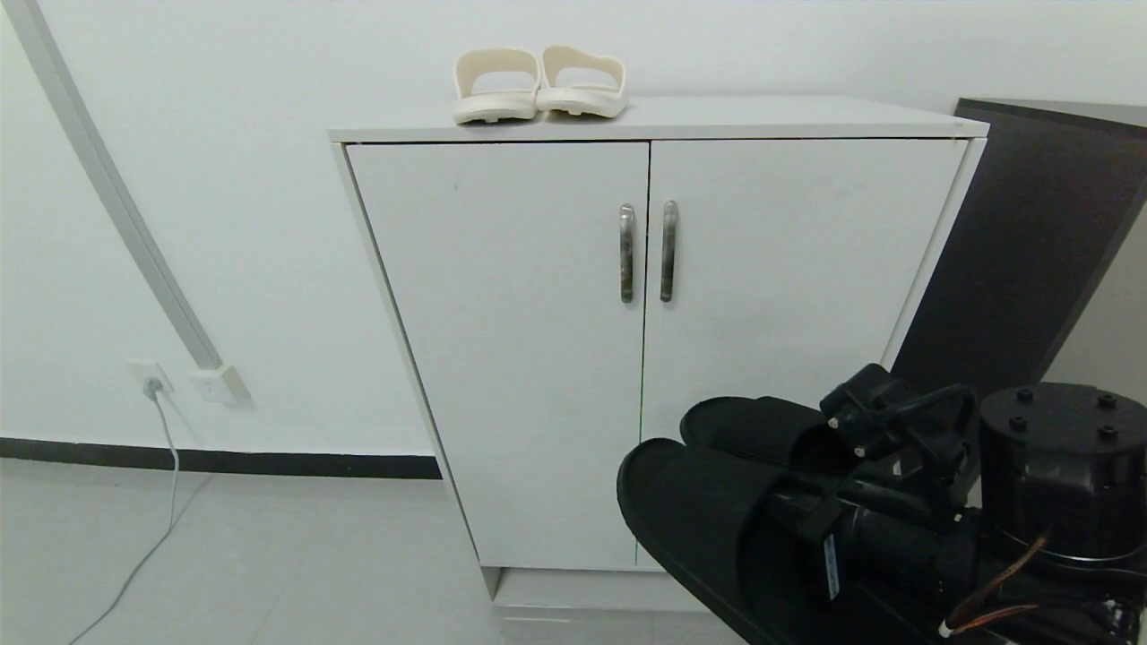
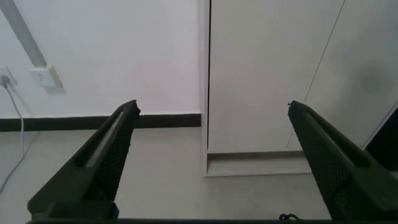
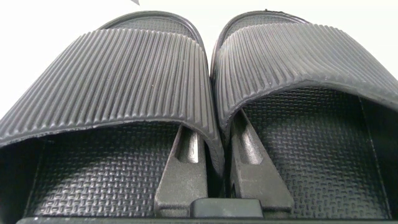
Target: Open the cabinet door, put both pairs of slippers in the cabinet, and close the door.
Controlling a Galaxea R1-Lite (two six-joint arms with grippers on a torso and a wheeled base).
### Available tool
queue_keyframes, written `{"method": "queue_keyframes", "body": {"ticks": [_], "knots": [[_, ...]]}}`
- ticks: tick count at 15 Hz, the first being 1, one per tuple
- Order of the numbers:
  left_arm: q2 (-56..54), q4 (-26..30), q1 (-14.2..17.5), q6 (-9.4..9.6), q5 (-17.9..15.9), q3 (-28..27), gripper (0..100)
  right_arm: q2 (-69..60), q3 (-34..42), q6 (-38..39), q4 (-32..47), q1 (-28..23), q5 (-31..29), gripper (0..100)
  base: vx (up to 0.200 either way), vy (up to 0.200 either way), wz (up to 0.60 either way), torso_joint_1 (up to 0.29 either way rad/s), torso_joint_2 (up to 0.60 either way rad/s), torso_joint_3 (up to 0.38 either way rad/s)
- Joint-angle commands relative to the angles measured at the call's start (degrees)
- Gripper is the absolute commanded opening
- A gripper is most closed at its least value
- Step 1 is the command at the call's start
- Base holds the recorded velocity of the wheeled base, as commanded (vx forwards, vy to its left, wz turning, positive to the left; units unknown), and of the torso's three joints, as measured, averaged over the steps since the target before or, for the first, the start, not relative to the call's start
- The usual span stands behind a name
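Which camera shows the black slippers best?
The right wrist view: the black slippers are close up, side by side, with ribbed straps and textured soles clear, and the hand pinches their inner edges. The head view shows them as dark shapes before the cabinet.

The right gripper has its fingertips out of sight under the straps of the black slippers, whose near ends vanish behind the arm and the head view's lower edge. The white cabinet hides its inside behind shut doors. On the right, the dark unit is cut off.
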Motion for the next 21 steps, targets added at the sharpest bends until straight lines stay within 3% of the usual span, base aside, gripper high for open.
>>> {"method": "queue_keyframes", "body": {"ticks": [1,2,7,8,10,12,16,21], "knots": [[5.23,0.79,-0.25,-4.01,-0.31,-10.61,100,0.8,0.28,0.01,-0.05,0.07,-0.06,0,0.0,0.0,0.0,0.0,0.0,0.0],[8.3,1.14,-0.34,-5.59,-1.45,-13.6,100,0.89,0.28,0.01,-0.05,0.07,0.03,0,0.0,0.0,0.0,0.0,0.0,0.0],[22.1,-2.99,-0.34,-5.5,-10.59,-14.57,100,0.89,0.63,0.01,-0.05,-0.02,0.03,0,0.0,0.0,0.0,0.0,0.0,0.0],[25.71,-5.45,-0.34,-5.68,-14.28,-14.66,100,0.89,0.63,0.01,-0.05,-0.02,-0.06,0,0.0,0.0,0.0,0.0,0.0,0.0],[29.4,-7.73,-0.34,-5.68,-18.06,-15.09,100,0.89,0.63,0.01,-0.05,-0.02,0.03,0,0.0,0.0,0.0,0.0,0.0,0.0],[33.35,-11.07,-0.43,-6.03,-19.2,-15.62,100,0.98,0.63,0.01,-0.05,-0.02,0.03,0,0.0,0.0,0.0,0.0,0.0,0.0],[41.17,-17.67,-6.58,-12.35,-20.79,-18.43,100,1.33,0.63,0.01,-0.05,0.07,0.03,0,0.0,0.0,0.0,0.0,0.0,0.0],[47.5,-20.13,-11.77,-12.44,-20.26,-21.77,100,1.94,0.63,0.01,-0.14,0.24,0.03,0,0.0,0.0,0.0,0.0,0.0,0.0]]}}
